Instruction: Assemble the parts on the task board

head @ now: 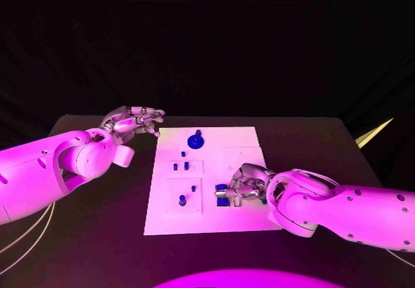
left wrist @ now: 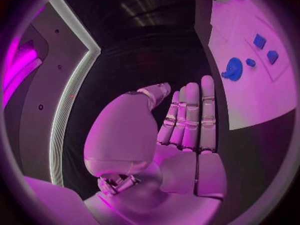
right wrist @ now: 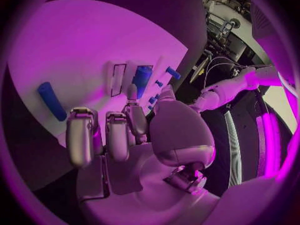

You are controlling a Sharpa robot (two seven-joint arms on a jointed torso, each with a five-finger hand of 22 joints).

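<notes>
My right hand [head: 249, 185] is held above the near right part of the task board [head: 226, 222], its fingers [right wrist: 119, 135] curled down around a blue part [head: 224, 195]; I cannot tell for certain whether they clamp it or only rest against it. In the right wrist view a blue cylinder [right wrist: 141, 80] stands just past the fingertips beside a dark-edged slot, and a long blue peg [right wrist: 51, 101] lies loose on the white plate well off to one side.

My left hand [head: 135, 122] hovers over the black worktop [head: 95, 240] just beyond the board's far left corner. Its fingers [left wrist: 190, 117] are straight and side by side, the thumb apart from them, and they hold nothing.

Out from there, a round blue knob-like part [head: 195, 141] sits at the far middle of the board. Nearer, two raised white squares lie on the board's left half: the farther one carries small blue pegs [head: 184, 165], the nearer one a blue peg [head: 182, 200] and a smaller piece beside it. I can read no writing or labels anywhere.
</notes>
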